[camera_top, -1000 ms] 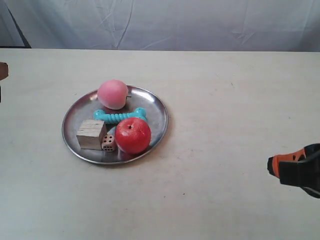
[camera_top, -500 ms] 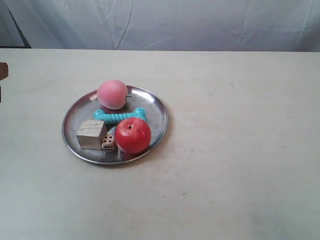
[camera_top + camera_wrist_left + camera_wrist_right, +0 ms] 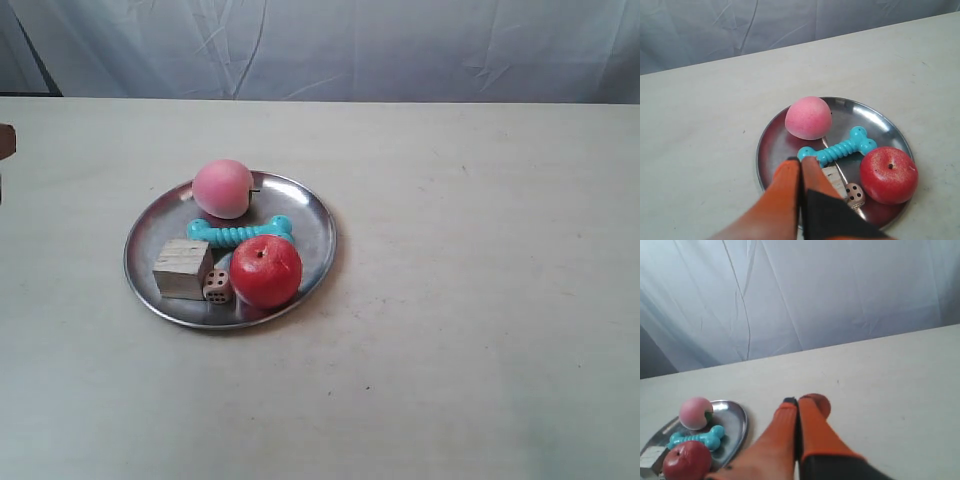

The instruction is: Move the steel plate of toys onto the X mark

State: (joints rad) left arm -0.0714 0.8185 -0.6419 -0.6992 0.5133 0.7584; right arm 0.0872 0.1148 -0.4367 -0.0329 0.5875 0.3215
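The steel plate (image 3: pixel 312 228) lies left of the table's middle and holds a pink ball (image 3: pixel 223 188), a teal bone (image 3: pixel 240 232), a red apple (image 3: pixel 266 271), a wooden cube (image 3: pixel 183 268) and a die (image 3: pixel 216 286). My left gripper (image 3: pixel 801 162) is shut and empty, held high to the left of the plate (image 3: pixel 875 125) and partly hiding the cube (image 3: pixel 836 176) in its own wrist view. Away from the plate (image 3: pixel 736 422), my right gripper (image 3: pixel 799 402) is shut and empty over bare table. Only my left gripper appears in the exterior view. The X mark is not visible.
A pale wrinkled cloth (image 3: pixel 330 45) hangs behind the table's far edge. A small brown part of my left gripper pokes in at the exterior view's left edge. The tabletop (image 3: pixel 480 250) is a pale cream surface.
The orange and black gripper at the exterior view's right edge one second ago has drawn out of that view. The plate and toys have not moved.
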